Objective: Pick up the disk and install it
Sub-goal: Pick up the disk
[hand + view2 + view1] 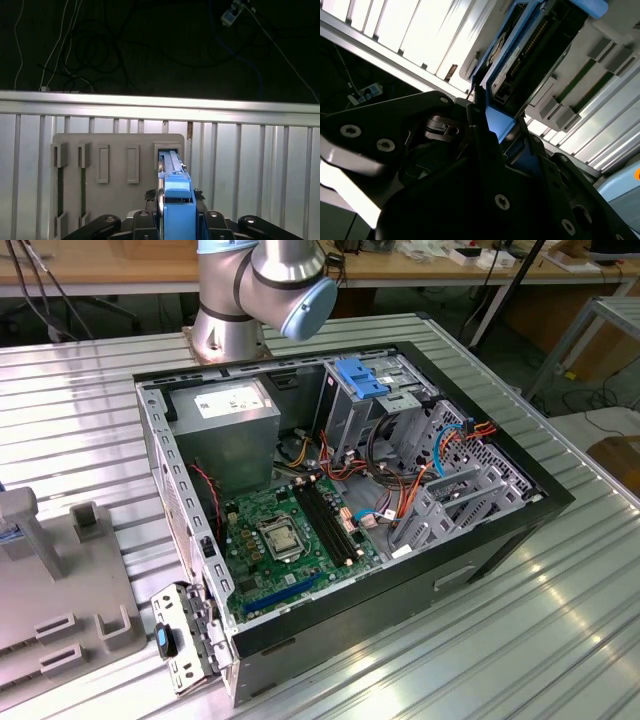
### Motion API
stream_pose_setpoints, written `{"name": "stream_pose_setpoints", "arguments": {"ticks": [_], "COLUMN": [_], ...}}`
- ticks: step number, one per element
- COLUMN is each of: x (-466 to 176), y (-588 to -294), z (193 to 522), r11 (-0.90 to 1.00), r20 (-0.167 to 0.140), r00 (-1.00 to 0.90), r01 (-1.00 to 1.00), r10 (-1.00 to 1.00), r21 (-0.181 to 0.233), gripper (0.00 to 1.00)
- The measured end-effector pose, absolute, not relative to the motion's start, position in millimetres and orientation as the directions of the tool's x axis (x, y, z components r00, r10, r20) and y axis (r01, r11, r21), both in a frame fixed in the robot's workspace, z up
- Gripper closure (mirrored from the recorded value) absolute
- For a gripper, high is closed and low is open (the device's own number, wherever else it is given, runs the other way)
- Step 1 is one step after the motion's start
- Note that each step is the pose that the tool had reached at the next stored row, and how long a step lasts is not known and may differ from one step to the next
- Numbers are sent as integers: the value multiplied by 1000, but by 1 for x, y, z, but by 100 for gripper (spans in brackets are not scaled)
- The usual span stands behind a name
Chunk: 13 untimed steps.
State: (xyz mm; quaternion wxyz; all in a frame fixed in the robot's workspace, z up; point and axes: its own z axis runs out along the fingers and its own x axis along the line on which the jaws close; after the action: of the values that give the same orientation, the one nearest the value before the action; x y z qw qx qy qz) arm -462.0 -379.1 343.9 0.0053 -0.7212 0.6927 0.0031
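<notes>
I see black gripper [175,196] clamped on blue-framed dark grey flat disk [178,212] | disk upright in end slot of grey plastic holder [115,145]

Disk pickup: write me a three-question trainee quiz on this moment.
1. True or false: the disk already sits inside the computer case.
2. In the first wrist view, what closes on the disk from both sides? A) the end effector B) a hand C) cables
3. Fill in: the grey holder rests on the slatted metal ____.
Key: 1 false; 2 A; 3 table.
</notes>
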Motion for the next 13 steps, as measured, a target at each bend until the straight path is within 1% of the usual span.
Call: {"name": "stream_pose_setpoints", "arguments": {"ticks": [13], "x": [-462], "y": [-379], "z": [371], "r11": [-40], "r20": [-12], "r00": [40], "r01": [-999], "r10": [-999], "r21": [-3], "gripper": [63]}}
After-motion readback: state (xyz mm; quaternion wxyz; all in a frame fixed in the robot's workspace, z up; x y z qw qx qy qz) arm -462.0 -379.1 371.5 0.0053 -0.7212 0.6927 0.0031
